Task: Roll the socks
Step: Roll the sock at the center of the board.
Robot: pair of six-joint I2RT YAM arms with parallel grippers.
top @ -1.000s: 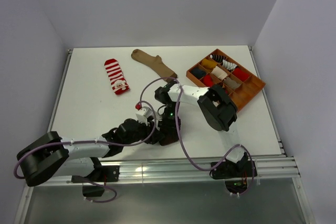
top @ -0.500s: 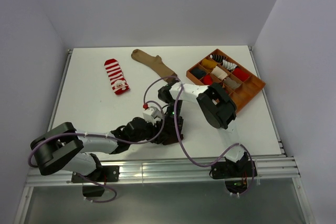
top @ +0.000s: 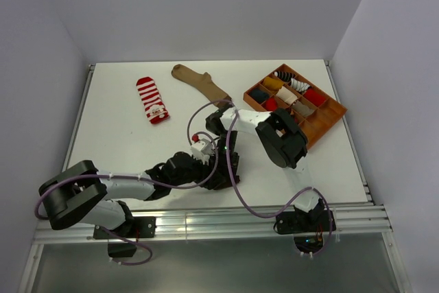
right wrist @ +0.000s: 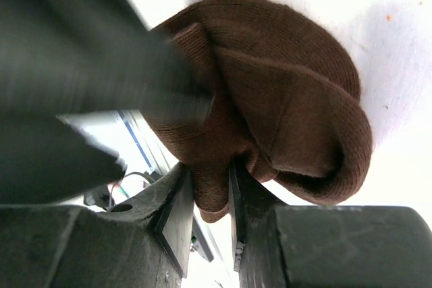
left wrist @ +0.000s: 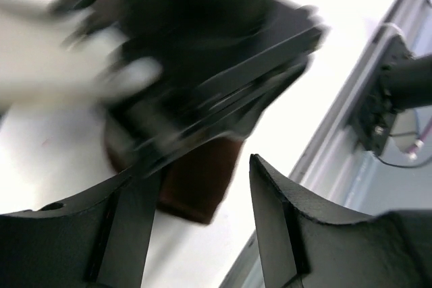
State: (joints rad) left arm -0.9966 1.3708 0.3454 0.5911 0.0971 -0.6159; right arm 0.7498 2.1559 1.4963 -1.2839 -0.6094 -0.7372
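Note:
A dark brown sock (right wrist: 283, 99) lies bunched into a roll on the white table, and my right gripper (right wrist: 210, 193) is shut on a fold at its edge. In the left wrist view the same brown sock (left wrist: 199, 183) sits just beyond my left gripper (left wrist: 202, 227), which is open with nothing between its fingers; the right gripper's dark body blurs above it. From above, both grippers meet near the table's front centre, left gripper (top: 208, 167) beside right gripper (top: 226, 166), and they hide the sock. A red-and-white striped sock (top: 152, 99) and a tan sock (top: 201, 84) lie flat at the back.
An orange compartment tray (top: 328, 116) with several rolled socks stands at the back right. The metal rail (top: 226, 221) of the table's near edge runs just in front of the grippers. Purple cables loop over both arms.
My left arm has swung right, closer to the right gripper, and its jaws have opened wider. The right gripper has kept its hold and place.

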